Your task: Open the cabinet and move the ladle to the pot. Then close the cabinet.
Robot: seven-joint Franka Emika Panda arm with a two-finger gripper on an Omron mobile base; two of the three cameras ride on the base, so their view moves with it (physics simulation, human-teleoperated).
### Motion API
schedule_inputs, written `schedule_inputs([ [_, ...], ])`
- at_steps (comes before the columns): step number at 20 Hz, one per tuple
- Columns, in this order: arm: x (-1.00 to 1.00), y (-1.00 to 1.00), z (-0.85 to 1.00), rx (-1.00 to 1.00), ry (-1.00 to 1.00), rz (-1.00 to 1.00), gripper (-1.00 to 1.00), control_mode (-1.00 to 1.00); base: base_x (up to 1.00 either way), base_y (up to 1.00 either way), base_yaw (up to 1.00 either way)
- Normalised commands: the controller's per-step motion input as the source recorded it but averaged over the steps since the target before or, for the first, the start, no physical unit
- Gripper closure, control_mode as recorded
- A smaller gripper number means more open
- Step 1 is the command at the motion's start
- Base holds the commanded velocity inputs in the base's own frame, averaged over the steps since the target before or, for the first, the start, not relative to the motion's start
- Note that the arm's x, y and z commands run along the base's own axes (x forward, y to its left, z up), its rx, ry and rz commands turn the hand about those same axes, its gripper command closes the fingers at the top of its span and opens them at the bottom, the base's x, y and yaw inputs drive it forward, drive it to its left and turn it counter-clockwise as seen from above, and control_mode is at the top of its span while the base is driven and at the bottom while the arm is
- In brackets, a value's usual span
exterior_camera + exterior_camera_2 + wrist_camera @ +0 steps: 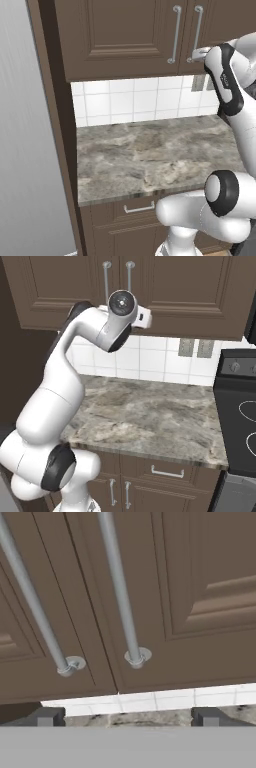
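The cabinet [120,35] is a dark brown wall unit, and both of its doors are shut. Two long silver bar handles hang side by side at the door seam, the left handle [35,607] and the right handle [120,592]. My gripper [128,717] is open, just in front of the handles' lower ends and a little below them, touching neither. From the left base view my gripper [198,54] sits at the foot of the right handle [197,30]. The ladle and the pot are out of view.
A marbled grey counter [150,411] runs below the cabinet, backed by white tiles with two wall outlets [195,347]. A black stove [239,406] adjoins it on the right. A tall grey panel [25,150] stands at the left. Lower drawers [139,207] sit under the counter.
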Motion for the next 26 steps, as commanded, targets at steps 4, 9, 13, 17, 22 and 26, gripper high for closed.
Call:
schedule_inputs([
  [4,0.38,-0.01,0.09,0.00,-0.03,0.00,-1.00,-1.00,0.00,0.00,0.00],
  [9,0.41,0.00,0.10,0.00,0.00,0.00,-1.00,-1.00,0.00,0.00,0.00],
  [13,0.43,-0.01,0.05,0.00,0.00,0.00,-1.00,-1.00,0.00,0.00,0.00],
  [17,0.42,-0.07,0.00,0.00,0.00,0.00,-1.00,-1.00,0.00,0.00,0.00],
  [22,0.38,-0.15,0.00,0.00,-0.01,0.00,-1.00,-1.00,0.00,0.00,0.00],
  [26,0.31,-0.24,0.00,0.00,-0.04,0.00,-1.00,-1.00,0.00,0.00,0.00],
])
